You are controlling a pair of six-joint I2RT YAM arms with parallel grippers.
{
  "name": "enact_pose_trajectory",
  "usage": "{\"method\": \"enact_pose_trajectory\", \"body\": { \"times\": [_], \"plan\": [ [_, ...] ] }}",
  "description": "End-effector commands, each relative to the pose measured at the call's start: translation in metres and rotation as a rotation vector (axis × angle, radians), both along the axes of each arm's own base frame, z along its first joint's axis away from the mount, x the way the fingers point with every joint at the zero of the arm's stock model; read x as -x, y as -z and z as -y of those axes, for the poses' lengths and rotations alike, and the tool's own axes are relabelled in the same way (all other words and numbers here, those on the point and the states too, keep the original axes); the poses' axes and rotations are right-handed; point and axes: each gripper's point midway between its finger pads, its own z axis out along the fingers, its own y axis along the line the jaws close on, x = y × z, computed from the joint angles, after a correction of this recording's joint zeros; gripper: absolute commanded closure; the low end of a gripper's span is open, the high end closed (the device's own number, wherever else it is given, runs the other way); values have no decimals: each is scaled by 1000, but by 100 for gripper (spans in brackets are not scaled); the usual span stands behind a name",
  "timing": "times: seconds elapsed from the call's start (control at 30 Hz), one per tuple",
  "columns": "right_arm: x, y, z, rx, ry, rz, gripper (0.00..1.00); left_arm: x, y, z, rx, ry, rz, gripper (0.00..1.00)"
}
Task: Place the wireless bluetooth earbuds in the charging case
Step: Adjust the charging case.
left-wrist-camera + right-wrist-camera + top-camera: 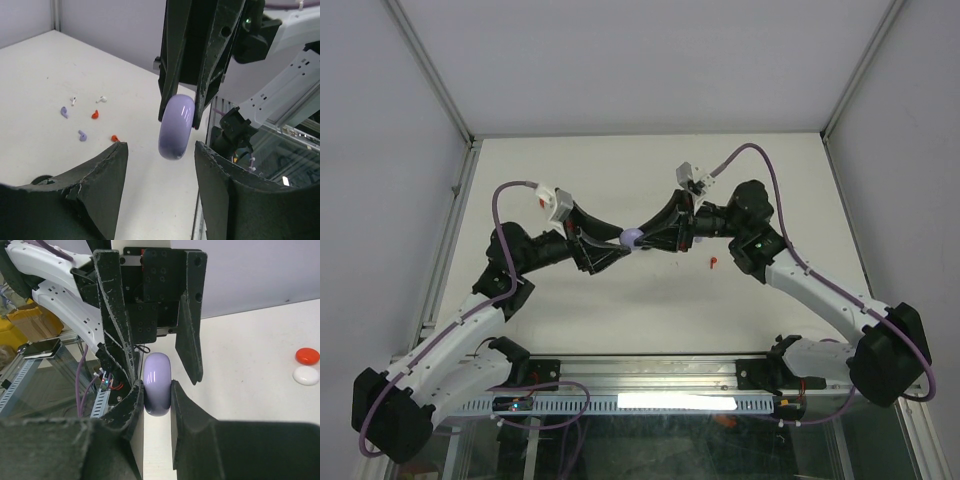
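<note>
The charging case (632,238) is a round lavender disc held on edge above the table's middle. My right gripper (643,241) is shut on it; in the right wrist view (156,389) both pads pinch the case (157,382) flat. My left gripper (623,248) is open, its fingers spread on either side of the case (176,127) without touching. On the table lie small earbuds: two lavender (64,112) (82,135), two red (95,114) (114,138), two white (73,100) (101,99). One red earbud (713,264) shows from the top. No black earbud shows.
A red disc (307,356) and a white disc (306,375) lie on the table beyond the grippers. White walls stand on three sides of the table (650,310). The metal rail (650,370) with both arm bases runs along the near edge.
</note>
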Motion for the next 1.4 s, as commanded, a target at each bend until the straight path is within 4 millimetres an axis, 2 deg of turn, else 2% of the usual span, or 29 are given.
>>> {"method": "enact_pose_trajectory", "body": {
  "times": [0.0,0.2,0.37,0.77,0.9,1.07,1.2,1.3,1.37],
  "plan": [
    [12,-41,1,-144,8,108,100,9,-38,4,138,67,95,44],
    [11,-44,0,-173,22,93,100,17,-38,5,167,108,117,49],
    [14,-50,2,-222,24,82,100,18,-37,2,191,98,112,49],
    [22,-46,-3,-219,-2,70,100,22,-42,5,228,140,121,55],
    [24,-45,-5,-217,-11,68,100,23,-45,5,236,149,133,62],
    [25,-41,-8,-205,-25,61,100,26,-46,5,240,165,141,63],
    [27,-41,-9,-203,-35,58,100,29,-46,5,242,176,149,72],
    [29,-41,-10,-200,-49,62,100,29,-45,5,237,181,161,87],
    [29,-39,-10,-189,-47,60,94,31,-44,6,222,185,177,96]
  ]
}}
